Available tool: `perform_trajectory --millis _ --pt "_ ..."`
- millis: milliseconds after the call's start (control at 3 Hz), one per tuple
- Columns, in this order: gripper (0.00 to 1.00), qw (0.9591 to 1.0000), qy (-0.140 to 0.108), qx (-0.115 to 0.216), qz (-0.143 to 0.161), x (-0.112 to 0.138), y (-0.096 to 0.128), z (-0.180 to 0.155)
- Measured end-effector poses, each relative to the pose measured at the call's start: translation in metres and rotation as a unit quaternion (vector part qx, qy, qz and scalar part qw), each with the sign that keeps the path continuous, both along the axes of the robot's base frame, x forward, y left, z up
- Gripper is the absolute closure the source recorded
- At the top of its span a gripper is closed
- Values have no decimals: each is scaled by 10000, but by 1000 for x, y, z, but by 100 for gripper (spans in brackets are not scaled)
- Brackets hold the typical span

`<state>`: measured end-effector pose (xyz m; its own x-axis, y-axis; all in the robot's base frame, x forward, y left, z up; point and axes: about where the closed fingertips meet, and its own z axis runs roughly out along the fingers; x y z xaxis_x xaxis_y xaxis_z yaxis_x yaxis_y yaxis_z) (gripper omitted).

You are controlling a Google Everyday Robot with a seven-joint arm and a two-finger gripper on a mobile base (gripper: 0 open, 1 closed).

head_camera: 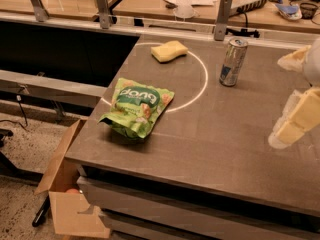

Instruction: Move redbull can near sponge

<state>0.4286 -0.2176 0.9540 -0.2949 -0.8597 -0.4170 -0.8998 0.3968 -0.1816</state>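
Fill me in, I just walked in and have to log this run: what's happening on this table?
The robot's pincer hangs over the right side of the grey table, apart from the slim silver-and-blue metal drink can, which stands upright and untouched. The pale yellow rectangular foam sponge lies left of the can in view, near the far edge. A crinkled green snack bag lies nearer the front.

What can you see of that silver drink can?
The redbull can is slim, tall, silver metal with blue patches and a shiny top rim. It stands upright on the grey table, just outside the white circle, right of the sponge, apart from it. Only the table touches it; the gripper hangs off to its right.
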Motion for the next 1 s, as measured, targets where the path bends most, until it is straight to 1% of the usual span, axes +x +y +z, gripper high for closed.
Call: perform_trajectory --millis 333,667,1000 --pt "0 9954 -219 869 -339 -7 -15 -35" --pt "0 9717 -528 2184 -723 -4 -6 -71" --pt "0 9431 -880 3107 -794 8 11 -72"
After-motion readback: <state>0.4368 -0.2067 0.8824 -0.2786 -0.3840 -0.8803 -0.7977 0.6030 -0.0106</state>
